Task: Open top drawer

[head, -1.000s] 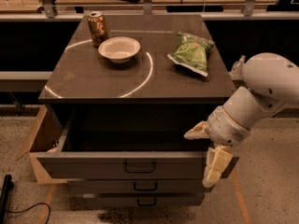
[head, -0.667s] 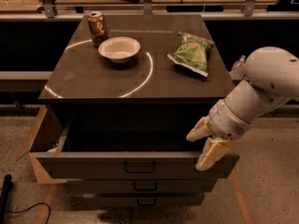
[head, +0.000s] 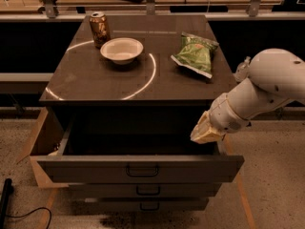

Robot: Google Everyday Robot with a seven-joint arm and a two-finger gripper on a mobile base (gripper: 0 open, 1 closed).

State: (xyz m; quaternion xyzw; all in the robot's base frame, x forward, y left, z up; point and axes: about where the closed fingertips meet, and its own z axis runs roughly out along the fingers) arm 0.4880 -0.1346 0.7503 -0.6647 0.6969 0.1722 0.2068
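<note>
The top drawer (head: pixel 86 168) of the dark grey cabinet stands pulled far out, its plain dark inside showing. Its black loop handle (head: pixel 142 170) sits at the centre of the front panel. My gripper (head: pixel 204 133), cream-coloured at the end of the white arm (head: pixel 267 87), hovers over the drawer's right side, just under the cabinet top's edge. It is apart from the handle and holds nothing that I can see.
On the cabinet top (head: pixel 86 85) stand a can (head: pixel 99 28), a white bowl (head: pixel 122 50) and a green chip bag (head: pixel 196 55). Two lower drawers (head: pixel 148 190) sit slightly out. A cardboard box (head: pixel 40 142) stands at the left and a black cable (head: pixel 5 199) lies on the floor.
My gripper has drawn back from the drawer's right front corner to a spot above its right side. The drawer has stayed open.
</note>
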